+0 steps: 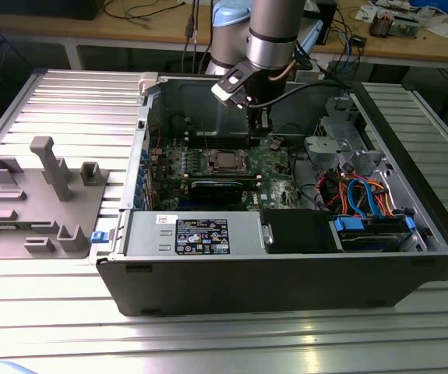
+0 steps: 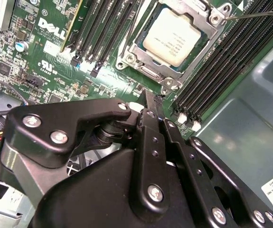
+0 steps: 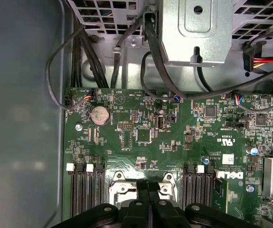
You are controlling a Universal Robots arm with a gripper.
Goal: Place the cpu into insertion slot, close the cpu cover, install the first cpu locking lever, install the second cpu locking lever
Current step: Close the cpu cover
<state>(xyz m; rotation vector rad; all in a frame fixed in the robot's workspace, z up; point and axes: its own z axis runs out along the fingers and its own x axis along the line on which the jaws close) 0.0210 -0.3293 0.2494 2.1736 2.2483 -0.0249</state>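
Case (image 1: 286,273): a computer case, open on top, lies near the middle of the slatted metal table (image 1: 52,312).
Fixture (image 1: 40,199): grey, on the table toward the exterior view's left, right beside the case.
Arm (image 1: 274,31): reaches into the case from over its back edge.
Board (image 3: 127,137): a green circuit board lying flat on the case floor.
Slot (image 2: 145,71): a square socket with a silvery rim, near the middle of the board, between two banks of long black memory slots (image 2: 108,23).
Cpu (image 2: 176,38): seated in the slot and level, with its silvery-grey top facing up.
Cover (image 2: 195,12): down flat over the cpu, its frame ringing the chip's top on all sides.
Gripper (image 2: 153,97): black, poised over the board just beside one corner of the slot. The fingers (image 3: 143,190) are clenched together, and I see nothing between them. From here I can't say whether the tips touch the socket or hang clear of it.
Rod (image 2: 257,14): a thin metal rod runs from a corner of the cover out across the memory slots. I can't tell whether it is latched.
Cables (image 3: 79,57): dark cables loop along the board's edge by the case wall.
Battery (image 3: 98,115): a round coin cell near the corner of the board, well apart from the slot.
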